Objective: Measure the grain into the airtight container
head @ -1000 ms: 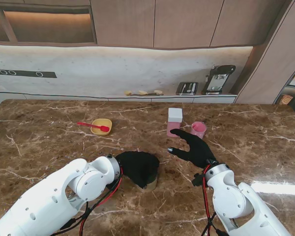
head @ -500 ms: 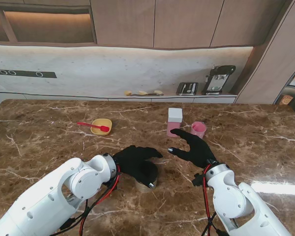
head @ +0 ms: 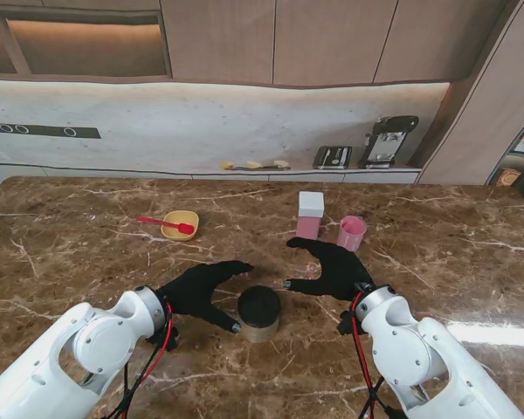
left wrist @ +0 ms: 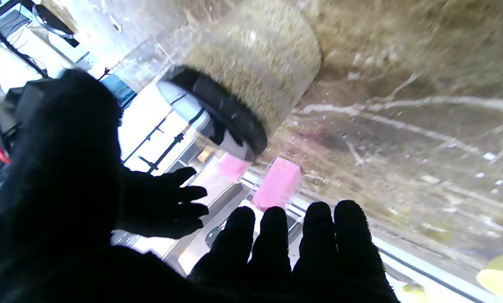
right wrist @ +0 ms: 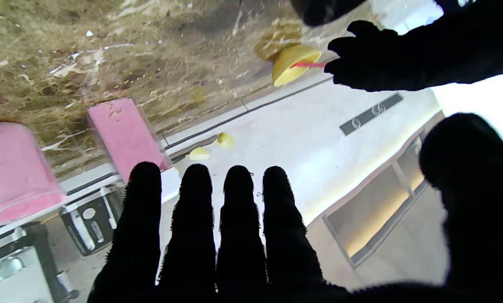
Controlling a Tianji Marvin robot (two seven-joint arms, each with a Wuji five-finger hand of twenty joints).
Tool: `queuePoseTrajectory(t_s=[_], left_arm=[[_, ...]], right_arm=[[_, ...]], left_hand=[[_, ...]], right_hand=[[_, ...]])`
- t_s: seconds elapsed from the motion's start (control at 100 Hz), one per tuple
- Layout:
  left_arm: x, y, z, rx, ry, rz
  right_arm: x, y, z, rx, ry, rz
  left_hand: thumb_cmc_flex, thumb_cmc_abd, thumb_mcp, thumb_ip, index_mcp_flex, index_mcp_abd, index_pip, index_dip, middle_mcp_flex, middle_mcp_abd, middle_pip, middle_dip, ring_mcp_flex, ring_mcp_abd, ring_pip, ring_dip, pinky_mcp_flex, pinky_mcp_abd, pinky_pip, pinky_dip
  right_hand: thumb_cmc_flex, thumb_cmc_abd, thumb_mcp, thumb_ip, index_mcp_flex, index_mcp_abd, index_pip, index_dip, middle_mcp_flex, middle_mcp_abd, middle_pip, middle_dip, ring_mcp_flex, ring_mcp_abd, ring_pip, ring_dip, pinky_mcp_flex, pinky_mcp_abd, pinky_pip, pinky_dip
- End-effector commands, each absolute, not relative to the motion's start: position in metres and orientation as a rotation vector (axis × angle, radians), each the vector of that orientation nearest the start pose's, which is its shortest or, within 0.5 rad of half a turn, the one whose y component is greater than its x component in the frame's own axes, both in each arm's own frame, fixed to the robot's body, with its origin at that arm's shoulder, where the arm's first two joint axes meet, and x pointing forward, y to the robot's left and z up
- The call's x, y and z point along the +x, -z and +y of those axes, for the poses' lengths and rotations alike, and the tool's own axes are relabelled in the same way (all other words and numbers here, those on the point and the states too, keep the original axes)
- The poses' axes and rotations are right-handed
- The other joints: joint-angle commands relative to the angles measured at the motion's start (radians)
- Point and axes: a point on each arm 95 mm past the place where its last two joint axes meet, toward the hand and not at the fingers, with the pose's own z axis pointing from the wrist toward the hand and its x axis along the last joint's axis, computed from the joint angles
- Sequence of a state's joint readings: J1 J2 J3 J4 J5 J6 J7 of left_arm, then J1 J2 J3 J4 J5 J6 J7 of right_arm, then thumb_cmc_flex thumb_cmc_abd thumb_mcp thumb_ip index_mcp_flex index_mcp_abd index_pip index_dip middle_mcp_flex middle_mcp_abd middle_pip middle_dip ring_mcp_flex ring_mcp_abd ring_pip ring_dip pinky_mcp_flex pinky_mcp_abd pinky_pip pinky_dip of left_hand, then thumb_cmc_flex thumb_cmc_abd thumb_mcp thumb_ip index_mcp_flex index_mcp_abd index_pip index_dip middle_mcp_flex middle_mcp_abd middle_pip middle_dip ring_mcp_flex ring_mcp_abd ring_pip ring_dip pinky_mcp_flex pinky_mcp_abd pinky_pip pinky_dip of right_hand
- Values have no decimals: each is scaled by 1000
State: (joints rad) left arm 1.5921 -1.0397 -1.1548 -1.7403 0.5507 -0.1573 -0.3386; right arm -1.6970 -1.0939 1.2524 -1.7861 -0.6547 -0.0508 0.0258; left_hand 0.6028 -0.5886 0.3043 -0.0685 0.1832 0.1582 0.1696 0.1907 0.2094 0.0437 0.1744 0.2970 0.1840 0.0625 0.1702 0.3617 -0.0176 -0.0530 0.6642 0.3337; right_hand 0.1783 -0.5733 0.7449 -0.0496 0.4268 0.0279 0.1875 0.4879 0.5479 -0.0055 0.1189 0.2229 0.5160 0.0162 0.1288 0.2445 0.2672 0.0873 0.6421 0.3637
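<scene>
A round clear container of grain (head: pixel 258 313) with a black lid stands upright on the marble counter (head: pixel 70 253) between my two hands; the left wrist view shows the grain container (left wrist: pixel 251 80) close up. My left hand (head: pixel 196 292) is open just left of it, fingers spread, not touching. My right hand (head: pixel 327 269) is open to its right and a little farther from me. Beyond that hand stand a tall pink box with a white lid (head: pixel 310 216) and a pink cup (head: pixel 351 232). A yellow bowl (head: pixel 180 224) with a red spoon (head: pixel 164 223) sits far left.
At the back, a ledge holds a coffee machine (head: pixel 387 140), a small dark appliance (head: pixel 332 156) and some yellow items (head: pixel 255 164). The counter's right side shows a bright glare patch (head: pixel 489 332).
My left hand lifted off the container's lid, opened, and drew back to the left, uncovering the lid. My right hand shifted slightly left, toward the container.
</scene>
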Motion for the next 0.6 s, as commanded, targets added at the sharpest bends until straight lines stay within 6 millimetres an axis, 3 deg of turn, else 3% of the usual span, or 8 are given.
queuePoseTrajectory(t_s=[0.0,0.11,0.3,0.59], left_arm=[[353,336,-45,-1588,1751,1872],[349,350,-41,-1623,1732,1861],[343,369,-41,-1651,1726,1817],[341,385,-46,-1688,1711,1785]], right_arm=[[360,298,30,-1921,2319,-1869],[357,295,39,-1863,2224,-2019],[354,298,55,-1779,2071,-2240],[349,308,74,-1665,1945,-2479]], left_hand=[[-36,-43,50,-20,-34,15,-34,-17,-45,-5,-37,-13,-47,-43,-22,-16,3,-70,-3,-6],[-59,-81,165,-36,-37,9,-99,-20,-50,-13,-48,4,-45,-62,-23,-16,6,-87,-12,-8],[-73,-100,229,-46,-50,15,-168,-11,-51,-13,-45,18,-41,-62,-24,-13,7,-93,-13,-8],[-75,-92,238,-48,-40,21,-181,-9,-52,-9,-49,28,-42,-57,-22,-8,8,-93,-37,-19]], right_hand=[[3,-38,11,10,-57,18,1,2,-36,2,2,19,15,9,13,27,9,-17,41,36],[8,-71,15,8,-93,35,-16,-1,-70,7,-7,19,-4,1,6,28,0,-26,38,41],[16,-69,-1,0,-138,55,-47,-9,-114,13,-16,19,-24,8,4,31,-12,-29,23,45],[-12,-57,-21,-16,-186,109,-51,23,-165,36,29,64,-15,-3,31,56,37,-55,41,75]])
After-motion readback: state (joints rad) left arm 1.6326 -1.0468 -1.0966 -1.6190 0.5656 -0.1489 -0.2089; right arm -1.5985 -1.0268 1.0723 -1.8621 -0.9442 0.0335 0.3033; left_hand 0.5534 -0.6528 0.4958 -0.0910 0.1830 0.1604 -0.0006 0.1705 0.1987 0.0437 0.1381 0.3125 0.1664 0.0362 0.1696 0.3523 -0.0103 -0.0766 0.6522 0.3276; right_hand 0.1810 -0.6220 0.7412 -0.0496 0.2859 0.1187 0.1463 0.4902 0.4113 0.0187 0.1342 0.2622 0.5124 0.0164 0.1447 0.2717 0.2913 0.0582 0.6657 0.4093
